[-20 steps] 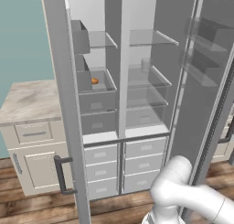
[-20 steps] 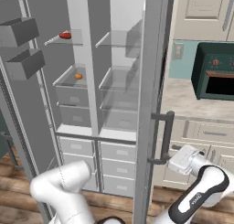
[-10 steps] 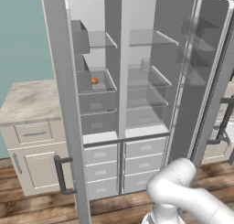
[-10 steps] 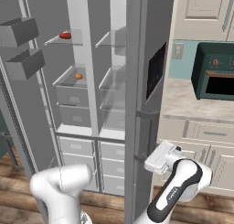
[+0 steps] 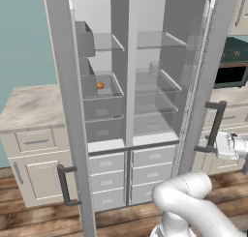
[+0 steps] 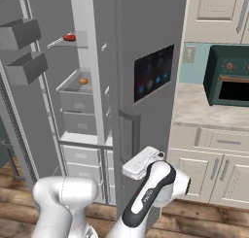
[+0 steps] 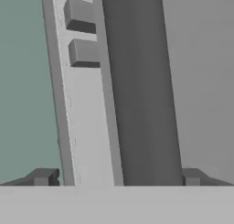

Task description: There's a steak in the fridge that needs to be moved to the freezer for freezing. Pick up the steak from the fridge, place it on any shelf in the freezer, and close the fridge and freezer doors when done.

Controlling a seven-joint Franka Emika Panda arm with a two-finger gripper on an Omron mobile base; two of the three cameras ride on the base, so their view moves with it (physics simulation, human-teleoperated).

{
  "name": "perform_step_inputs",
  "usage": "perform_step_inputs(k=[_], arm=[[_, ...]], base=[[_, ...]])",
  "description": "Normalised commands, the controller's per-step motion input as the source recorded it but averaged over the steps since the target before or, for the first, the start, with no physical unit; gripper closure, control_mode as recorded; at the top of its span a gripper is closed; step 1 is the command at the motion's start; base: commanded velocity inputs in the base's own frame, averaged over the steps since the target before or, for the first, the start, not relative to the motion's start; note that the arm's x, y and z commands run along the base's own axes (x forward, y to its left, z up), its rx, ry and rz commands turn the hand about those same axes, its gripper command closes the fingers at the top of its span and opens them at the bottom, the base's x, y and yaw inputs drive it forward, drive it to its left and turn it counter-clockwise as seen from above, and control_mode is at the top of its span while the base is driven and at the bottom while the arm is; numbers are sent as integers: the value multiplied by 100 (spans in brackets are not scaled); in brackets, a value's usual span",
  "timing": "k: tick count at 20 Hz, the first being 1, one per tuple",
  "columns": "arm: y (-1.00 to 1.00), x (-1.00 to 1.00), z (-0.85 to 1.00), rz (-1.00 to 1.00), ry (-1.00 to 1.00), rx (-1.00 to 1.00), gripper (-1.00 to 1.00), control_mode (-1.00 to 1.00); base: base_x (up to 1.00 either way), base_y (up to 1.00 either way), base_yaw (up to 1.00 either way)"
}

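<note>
hand (image 7: pixel 116 177): jaws spread wide, holding nothing; tips straddle the handle of the fridge door (image 6: pixel 146 86).
steak (image 6: pixel 69 38): red slab on an upper glass shelf, left of the fridge door, above the orange item (image 6: pixel 83 80); seen in right base view.
fridge door: right base view shows its blue-lit panel; left base view shows its bar handle (image 5: pixel 215 125).
freezer door (image 5: pixel 68 110): open, far left of the fridge door.

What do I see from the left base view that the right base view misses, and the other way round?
Left base view: the marble-topped beige cabinet at the far left. Right base view: the steak, high up inside, and the blue-lit panel on the fridge door. Both: the small orange item and the grey drawers below it.
</note>
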Motion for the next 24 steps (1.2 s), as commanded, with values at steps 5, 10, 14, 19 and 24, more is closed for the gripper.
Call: perform_step_inputs(k=[5,10,14,19,24], arm=[[100,21,26,0,22,-3,-100,-100],[73,19,31,0,15,-1,-100,-100],[73,34,7,0,3,-4,-100,-100],[54,55,0,0,0,-3,-100,-100],[37,71,2,0,0,0,-100,-100]], base=[[0,0,0],[0,0,0],[0,0,0],[0,0,0],[0,0,0]])
